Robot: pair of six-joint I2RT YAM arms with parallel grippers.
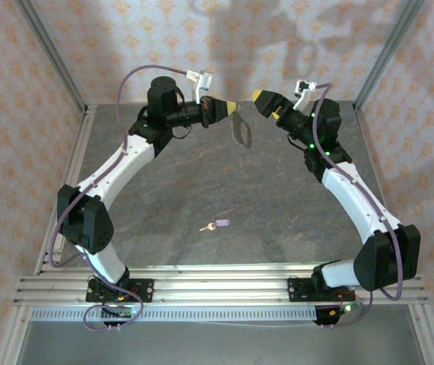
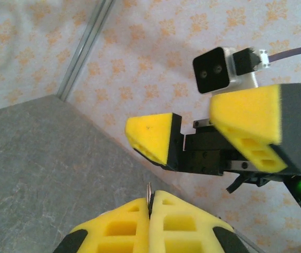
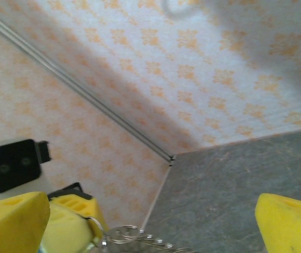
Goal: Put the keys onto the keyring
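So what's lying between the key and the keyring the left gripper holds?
Nothing: the top view shows bare grey tabletop from the key to the keyring hanging from the shut left gripper.

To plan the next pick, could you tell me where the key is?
In the top view, the key lies on the table, front and centre, just beyond the front rail, apart from the keyring in the left gripper.

The grey table (image 1: 201,175) looks like stone. Pale walls (image 1: 19,99) with orange flowers surround it, with metal posts (image 1: 49,52) in the corners.
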